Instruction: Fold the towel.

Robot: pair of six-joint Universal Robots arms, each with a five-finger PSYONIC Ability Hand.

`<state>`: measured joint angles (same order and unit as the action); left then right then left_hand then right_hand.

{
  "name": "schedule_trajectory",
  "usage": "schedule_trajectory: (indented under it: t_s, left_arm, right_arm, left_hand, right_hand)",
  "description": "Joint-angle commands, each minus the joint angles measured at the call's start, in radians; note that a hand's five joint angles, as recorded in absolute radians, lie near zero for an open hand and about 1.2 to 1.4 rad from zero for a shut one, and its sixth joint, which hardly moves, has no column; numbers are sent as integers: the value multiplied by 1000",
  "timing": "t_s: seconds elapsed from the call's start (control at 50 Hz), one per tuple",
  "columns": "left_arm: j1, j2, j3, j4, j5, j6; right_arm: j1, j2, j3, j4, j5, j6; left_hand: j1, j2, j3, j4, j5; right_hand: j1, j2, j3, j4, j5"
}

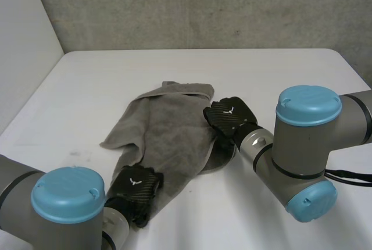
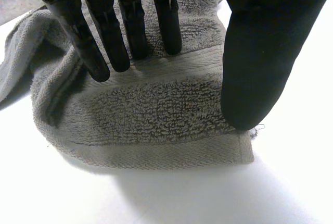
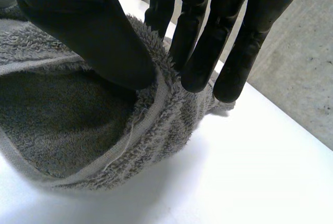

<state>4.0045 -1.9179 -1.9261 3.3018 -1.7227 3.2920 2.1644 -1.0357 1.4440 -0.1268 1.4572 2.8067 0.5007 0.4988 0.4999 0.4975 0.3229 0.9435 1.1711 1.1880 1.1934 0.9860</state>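
One towel (image 1: 168,128), one table (image 1: 279,75), two hands: left hand (image 1: 136,187), right hand (image 1: 229,116).

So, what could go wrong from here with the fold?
1. The left robot hand rests straight-fingered on the near corner of the towel without pinching it; a lift may leave that corner behind.
2. The right robot hand pinches a bunched side edge, possibly several layers, so the fold may come out skewed.
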Motion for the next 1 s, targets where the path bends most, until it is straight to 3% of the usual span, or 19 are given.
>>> schedule_trajectory:
  t_s: [0.02,0.18,0.34,0.42,0.72,1.0]
  left_arm:
    - [18,-9,7,1,3,1]
    - [34,-69,22,67,3,4]
    - [44,-99,42,88,3,18]
    - [48,-99,50,91,3,26]
    - [57,73,98,133,3,31]
    - [159,365,255,118,8,31]
  right_arm:
    - [0,5,3,0,0,-15]
    - [0,9,3,0,0,-18]
    - [0,9,4,-2,0,-18]
    - [0,9,4,-7,0,-19]
    - [-34,-27,-10,1,-1,-16]
    - [-132,-221,-94,108,-6,-15]
  left_hand:
    - [103,105,104,106,107]
    - [607,609,608,611,611]
    - [673,675,674,676,676]
    - [895,897,896,898,898]
    - [896,897,896,899,899]
    - [896,897,896,899,899]
  right_hand:
    - [453,225,208,203,236]
    - [453,225,208,203,236]
    - [453,225,208,203,236]
    - [453,225,208,203,236]
    - [453,225,208,203,236]
    - [453,225,208,203,236]
